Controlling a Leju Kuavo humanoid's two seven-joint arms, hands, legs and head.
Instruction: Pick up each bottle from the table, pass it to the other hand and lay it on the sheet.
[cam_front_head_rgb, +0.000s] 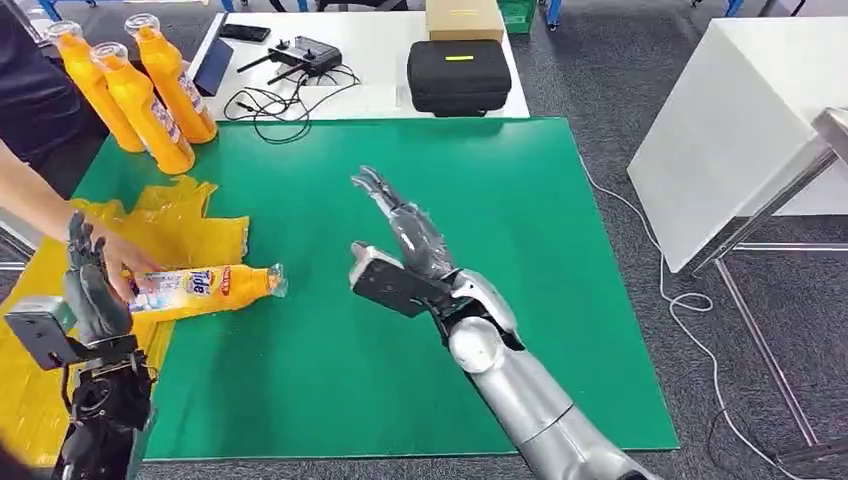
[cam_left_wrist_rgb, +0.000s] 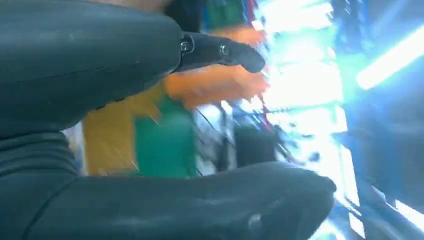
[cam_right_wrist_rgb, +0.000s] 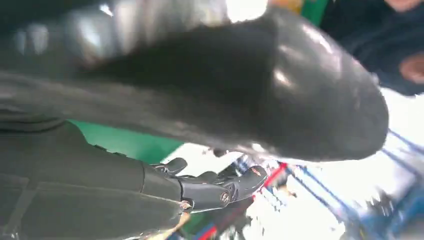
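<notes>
L hand (cam_front_head_rgb: 88, 290), 8 o'clock: fingers apart, holding nothing. R hand (cam_front_head_rgb: 405, 235): fingers wide. One bottle (cam_front_head_rgb: 205, 291) lying at sheet (cam_front_head_rgb: 190, 222) edge, person's hand (cam_front_head_rgb: 125, 262) on it. Three bottles (cam_front_head_rgb: 140, 85) upright, 11 o'clock: pending.

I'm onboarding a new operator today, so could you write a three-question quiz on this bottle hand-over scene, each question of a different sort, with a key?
1. True or false: the robot's right hand is holding a bottle.
2. How many orange bottles stand upright at the far left of the green mat?
3. Multiple choice: the lying bottle is touched by
A. the robot's right hand
B. a person's hand
C. nothing

Key
1. False: it is held up over the mat with its fingers apart and nothing in it.
2. Three.
3. B: the person's hand rests on its base end, by the yellow sheet; the robot's left hand is close beside it.
</notes>
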